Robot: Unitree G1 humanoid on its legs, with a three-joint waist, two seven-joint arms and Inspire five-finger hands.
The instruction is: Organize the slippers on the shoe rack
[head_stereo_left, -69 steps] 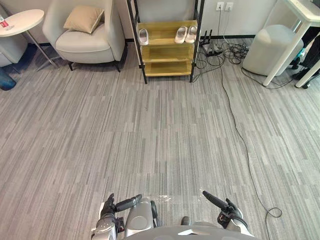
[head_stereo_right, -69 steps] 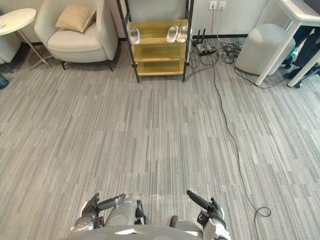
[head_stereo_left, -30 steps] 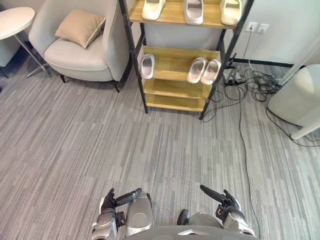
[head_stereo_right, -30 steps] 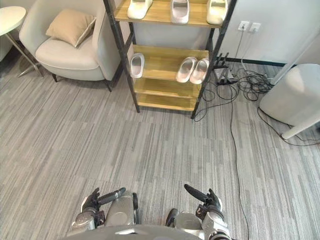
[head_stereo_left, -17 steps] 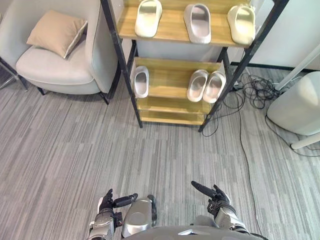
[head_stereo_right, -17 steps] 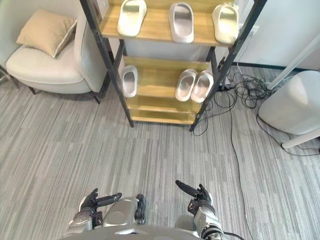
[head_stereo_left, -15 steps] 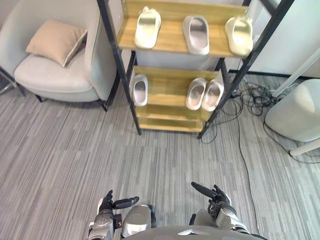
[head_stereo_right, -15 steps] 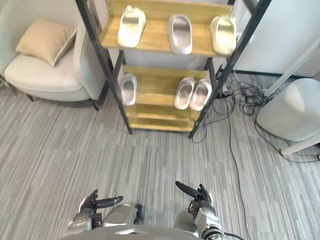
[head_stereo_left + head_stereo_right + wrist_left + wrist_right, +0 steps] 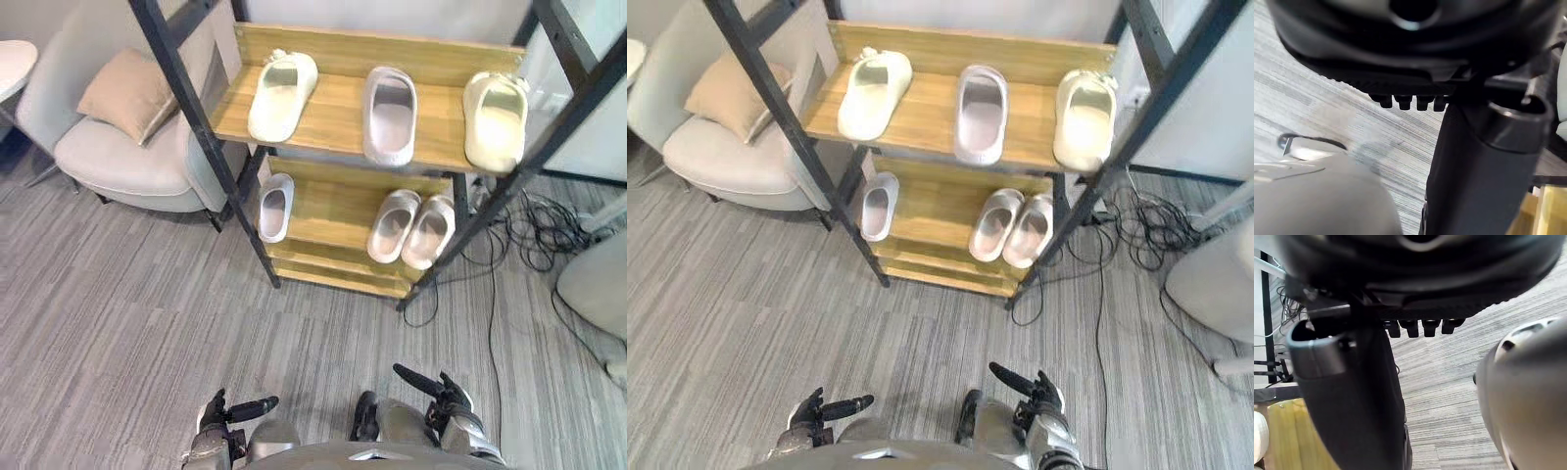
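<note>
fingers of my left hand (image 9: 214,423) and right hand (image 9: 453,409) hang loosely open and empty at lower frame, thumbs turned inward. slippers (image 9: 390,115) lie on the shoe rack (image 9: 338,108) shelves, upper centre, long axes front-to-back, toes away from me.

Bright, even indoor light; soft shadows under shoe rack (image 9: 340,103) upper shelf.

Left hand (image 9: 1415,73) hung relaxed, empty; fingertips (image 9: 1403,102) in row, thumb (image 9: 1474,166) beside them, above grey striped floor (image 9: 1327,98); shoe rack (image 9: 1547,215) corner beyond.
</note>
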